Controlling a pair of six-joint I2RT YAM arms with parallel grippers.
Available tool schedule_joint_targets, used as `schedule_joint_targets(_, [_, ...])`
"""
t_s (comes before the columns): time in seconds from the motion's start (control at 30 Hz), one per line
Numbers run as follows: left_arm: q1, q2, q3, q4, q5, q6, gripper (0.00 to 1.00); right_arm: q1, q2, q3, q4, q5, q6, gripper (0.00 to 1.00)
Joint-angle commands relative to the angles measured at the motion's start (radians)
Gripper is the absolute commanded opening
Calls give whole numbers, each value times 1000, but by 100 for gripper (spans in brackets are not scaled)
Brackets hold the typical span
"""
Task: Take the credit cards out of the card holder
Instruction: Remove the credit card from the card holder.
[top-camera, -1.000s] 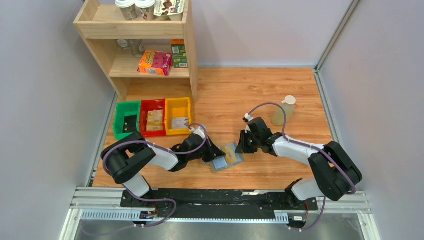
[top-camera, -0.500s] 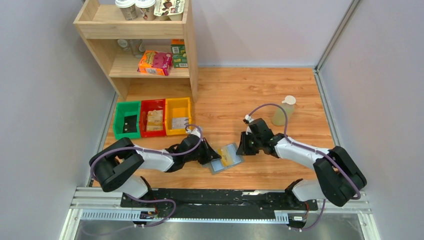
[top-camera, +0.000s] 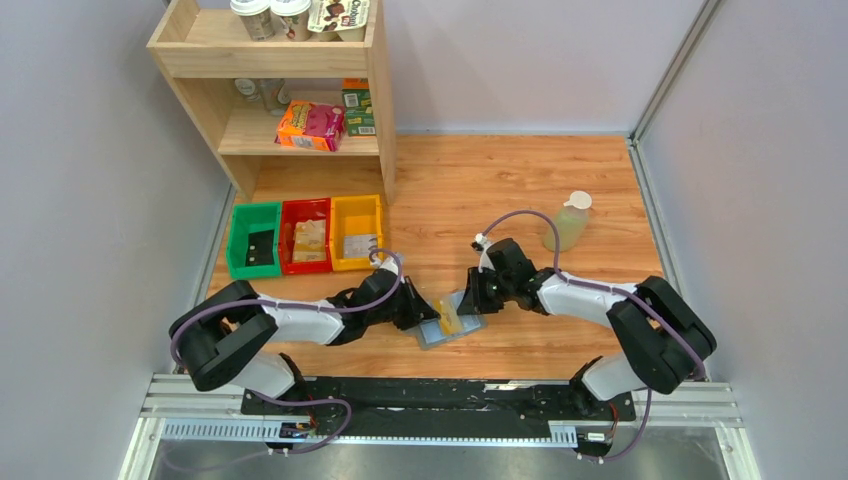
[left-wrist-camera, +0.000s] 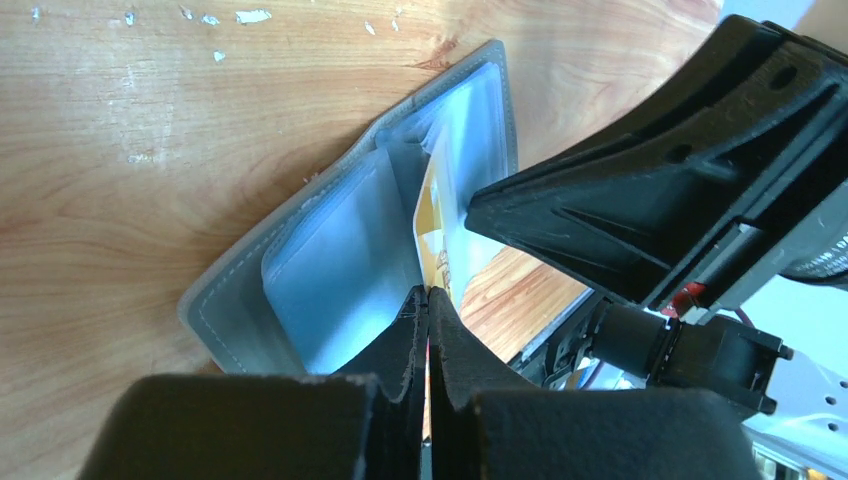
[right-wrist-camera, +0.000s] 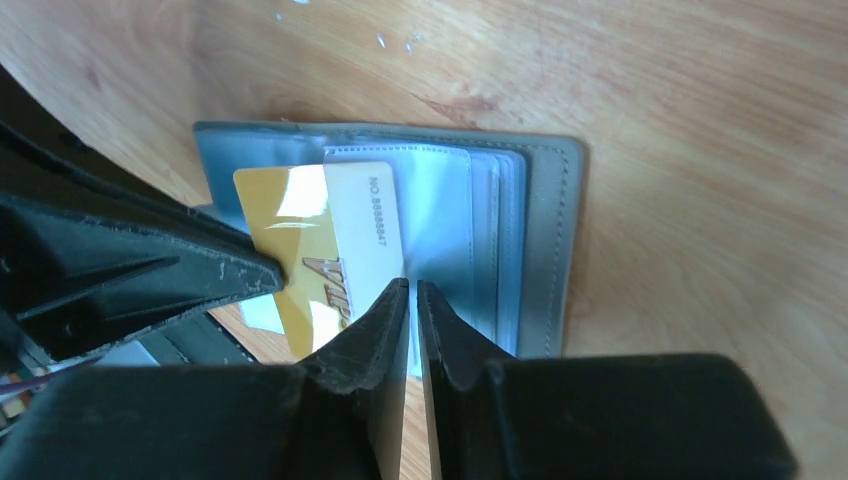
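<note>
Top external: we see the card holder (top-camera: 440, 335) lying open on the table (top-camera: 520, 180) btwn both grippers, pale sleeves facing up. One yellow credit card (top-camera: 449, 318) sticks out of it, tilted. Left gripper (top-camera: 428, 312) reaches in from 9 o'clock, jaws pressed together, tips at the card's edge. Right gripper (top-camera: 472, 303) sits at 3 o'clock, jaws slightly apart over a clear sleeve. At 10 o'clock: green bin (top-camera: 255, 207) w/ a dark item (top-camera: 260, 247), red bin (top-camera: 305, 203) w/ a tan pkt (top-camera: 308, 240), yellow bin (top-camera: 357, 200) w/ a greyish pkt (top-camera: 358, 245).
</note>
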Motion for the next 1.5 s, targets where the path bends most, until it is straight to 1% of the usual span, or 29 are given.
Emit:
schedule_joint_targets(0.0, [-6, -65, -5, -67, -25, 37, 0, 2, 64, -2, 59, 5, 29, 16])
schedule_joint_targets(0.1, [-6, -85, -15, -76, -36, 39, 0, 2, 86, -13, 60, 11, 34, 16])
schedule_joint_targets(0.2, [-6, -64, -7, -66, -31, 42, 1, 2, 89, -22, 62, 9, 37, 16])
schedule_joint_targets(0.23, [-5, -56, -4, -58, -27, 43, 3, 2, 90, -22, 57, 9, 37, 16])
schedule_joint_targets(0.33, [-6, -27, 10, -44, -22, 39, 15, 2, 90, -24, 51, 11, 35, 15])
schedule_joint_targets(0.47, [-6, -10, 27, -34, -25, 39, 27, 2, 99, -28, 50, 13, 35, 15])
schedule_joint_targets(0.57, [-5, -2, 33, -34, -33, 37, 32, 2, 109, -32, 57, 9, 40, 15])
schedule_joint_targets(0.67, [-6, 13, 35, -24, -39, 31, 32, 2, 110, -33, 59, 8, 40, 15])
schedule_joint_targets(0.8, [-5, 30, 28, 19, -39, 7, 32, 2, 109, -33, 57, 12, 40, 15])
schedule_joint_targets(0.87, [-6, 34, 24, 34, -40, -7, 25, 2, 110, -33, 54, 16, 40, 15])
schedule_joint_targets(0.9, [-6, 31, 19, 40, -43, -15, 18, 2, 110, -33, 51, 20, 40, 15])
schedule_joint_targets(0.93, [-6, 22, 15, 43, -46, -18, 15, 2, 109, -33, 50, 23, 38, 15])
schedule_joint_targets(0.97, [-6, 18, 7, 40, -49, -24, 10, 2, 107, -35, 45, 28, 38, 14])
schedule_joint_targets(1.1, [-6, -56, -21, 6, -66, -32, 0, 0, 104, -32, 28, 51, 35, 14])
schedule_joint_targets(1.27, [-5, -157, -57, -95, -82, -24, 0, 0, 78, -22, 1, 85, 32, 14])
schedule_joint_targets(1.4, [-6, -284, -97, -176, -97, -13, 0, 0, 32, 8, -48, 97, 17, 14])
schedule_joint_targets(1.47, [-5, -367, -117, -214, -145, 2, 0, 0, -17, 21, -61, 80, 6, 15])
